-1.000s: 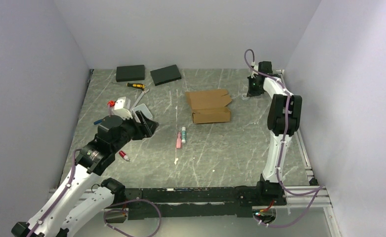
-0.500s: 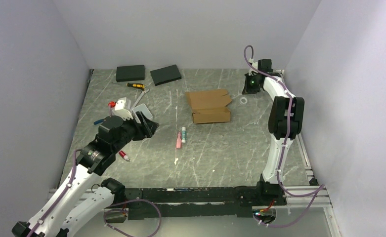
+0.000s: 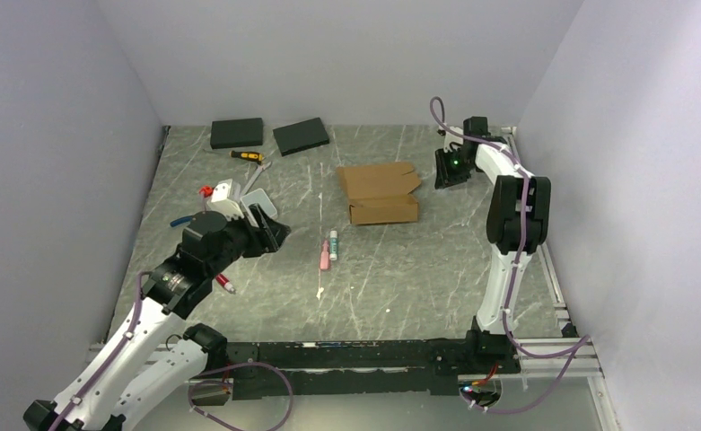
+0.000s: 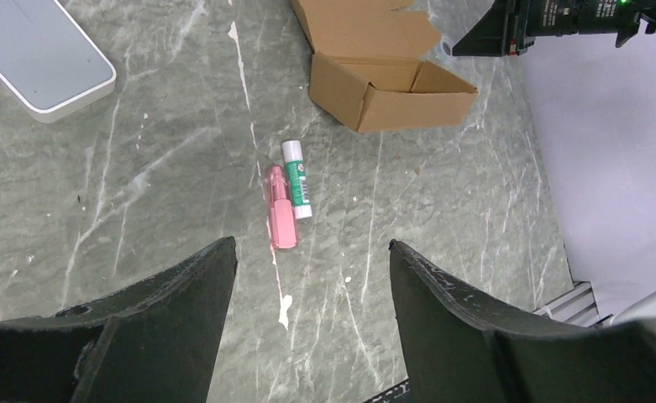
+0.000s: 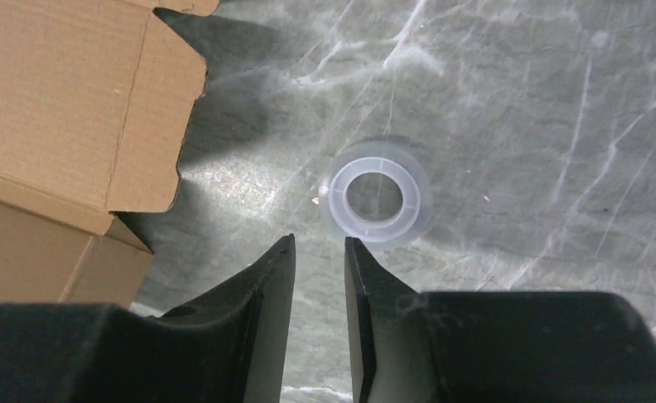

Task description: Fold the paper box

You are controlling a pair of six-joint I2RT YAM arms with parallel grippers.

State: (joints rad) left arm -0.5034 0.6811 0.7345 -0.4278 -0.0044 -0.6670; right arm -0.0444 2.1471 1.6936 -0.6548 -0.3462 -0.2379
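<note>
Jaws parted, empty; brown paper box (image 3: 378, 190) half-formed, lid open.

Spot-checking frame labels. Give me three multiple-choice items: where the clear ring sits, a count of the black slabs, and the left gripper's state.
1. Where does the clear ring lie?
A) inside the paper box
B) on top of the glue stick
C) on the table beside the box, apart from it

2. How many black slabs lie at the far edge?
A) two
B) three
C) four

3. What state is the left gripper in?
A) shut on the glue stick
B) open and empty
C) shut on the box

Answers:
1 C: the right wrist view shows bare table between the ring and the box flap.
2 A: the top view shows just two, side by side.
3 B: its wrist view shows the jaws wide apart with nothing between them.
</note>
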